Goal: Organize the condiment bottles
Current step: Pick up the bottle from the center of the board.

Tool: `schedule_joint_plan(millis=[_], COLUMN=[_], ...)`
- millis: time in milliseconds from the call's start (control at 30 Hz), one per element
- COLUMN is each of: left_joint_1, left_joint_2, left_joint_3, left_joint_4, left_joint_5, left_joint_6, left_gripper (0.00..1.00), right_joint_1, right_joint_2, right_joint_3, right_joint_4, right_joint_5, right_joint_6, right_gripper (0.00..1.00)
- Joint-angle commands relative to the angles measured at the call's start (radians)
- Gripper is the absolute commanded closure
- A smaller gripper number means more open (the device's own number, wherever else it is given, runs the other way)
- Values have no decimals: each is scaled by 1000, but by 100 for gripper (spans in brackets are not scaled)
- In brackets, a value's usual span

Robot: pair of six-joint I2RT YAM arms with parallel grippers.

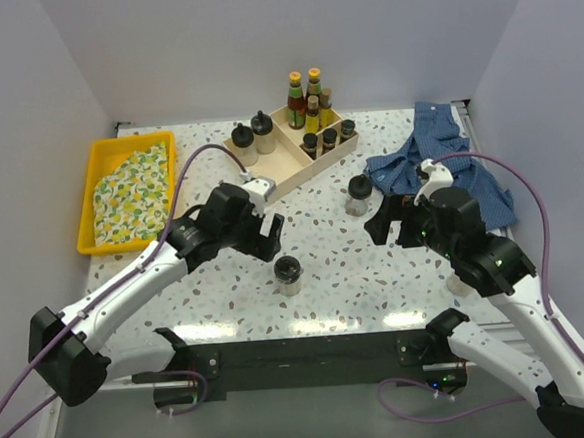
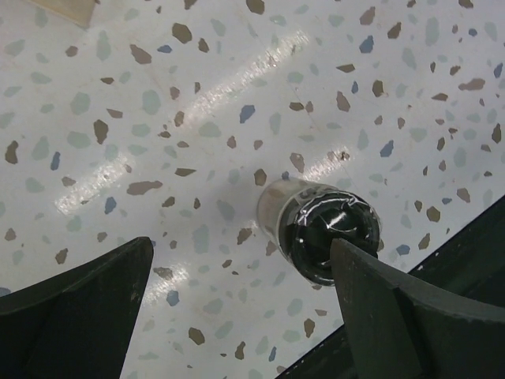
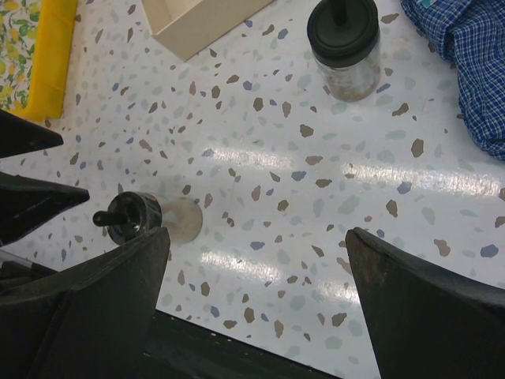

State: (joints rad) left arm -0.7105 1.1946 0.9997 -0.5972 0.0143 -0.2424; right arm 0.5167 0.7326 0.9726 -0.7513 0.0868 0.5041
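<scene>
Wooden box (image 1: 286, 164) beyond both hands already holds most of the condiment bottles (image 1: 310, 112). Two black-lidded jars are left on the worktop (image 1: 346, 275): the nearer jar (image 1: 288, 272) just beside the left hand (image 1: 269, 237), the farther jar (image 1: 358, 194) just ahead of the right hand (image 1: 393, 230). Both hands gape open and empty with bare worktop between them, though the blue cloth (image 1: 447, 143) crowds the right hand's outer side.

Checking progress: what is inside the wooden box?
The wooden box holds two black-topped bottles, about four tall sauce bottles and three small dark-capped ones; the tall ones hide their compartment's floor.
</scene>
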Motion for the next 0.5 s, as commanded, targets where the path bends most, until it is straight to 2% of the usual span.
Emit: schedule_joint_plan(millis=[0,300,467], left_joint_1=[-65,-191,-202], left_joint_2=[10,68,82], left_joint_3=[-21,-3,33], left_joint_4=[-6,-1,-7], left_joint_5=[47,-11,-125], left_joint_6=[25,18,-15], left_gripper=[0,0,0], right_joint_1=[0,-1,0], right_joint_2=[-1,-28,-33], right_joint_3=[11,0,12], right_joint_4=[4,-6,-17], right_joint_5=[10,25,28], right_joint_6=[-21,-19,-22], right_gripper=[1,1,1])
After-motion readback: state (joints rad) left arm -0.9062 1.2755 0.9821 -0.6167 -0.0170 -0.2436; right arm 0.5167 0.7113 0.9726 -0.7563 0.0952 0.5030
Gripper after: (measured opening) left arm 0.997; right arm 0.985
